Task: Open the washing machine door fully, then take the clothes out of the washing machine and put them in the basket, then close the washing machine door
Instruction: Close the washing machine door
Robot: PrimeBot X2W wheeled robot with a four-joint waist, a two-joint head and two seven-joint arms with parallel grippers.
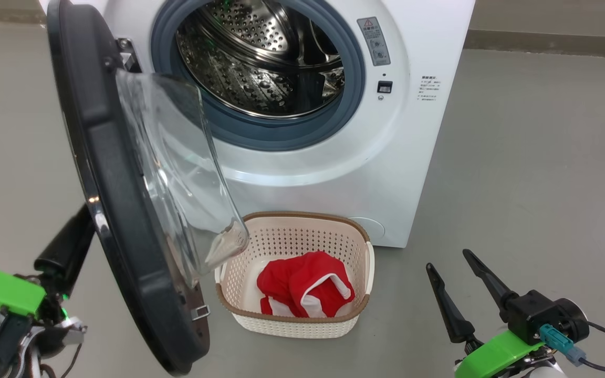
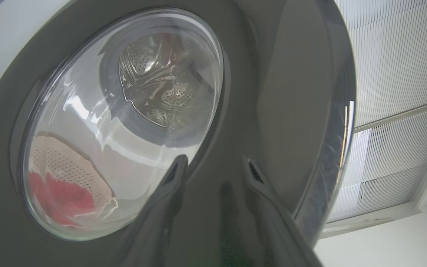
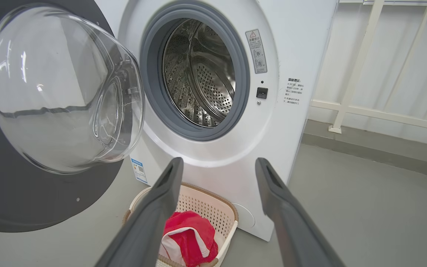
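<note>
The big white front-loading washing machine (image 1: 413, 157) stands on the grey floor (image 1: 544, 157) with its large round door (image 1: 103, 157) of glossy black rim and bulging clear glass bowl swung out on the hinge at the robot's left. In the head view the door is almost edge-on, its glass bowl pointing toward the machine. The grey rubber gasket ring (image 1: 281, 139) and the perforated steel drum (image 1: 260, 68) lie in plain sight, and a small warning sticker (image 1: 373, 41) sits on the front panel beside the opening.

The small cream-white perforated plastic basket (image 1: 302, 215) with a brown woven-look rim rests on the floor just in front of the machine, below the opening. The bright red clothes (image 1: 302, 286) with white bands lie bunched inside it, low against its bottom. In the head view the lower edge of the glass bowl overlaps the basket's left corner.

The left hand (image 2: 214, 160) is on the outer side of the door, close against its glossy black face. Its two dark fingers stand apart with nothing between them, so it is released. The right hand (image 1: 448, 260) hovers low at the right, well apart from the basket and pointed at the machine - fingers spread wide, grasping nothing.
</note>
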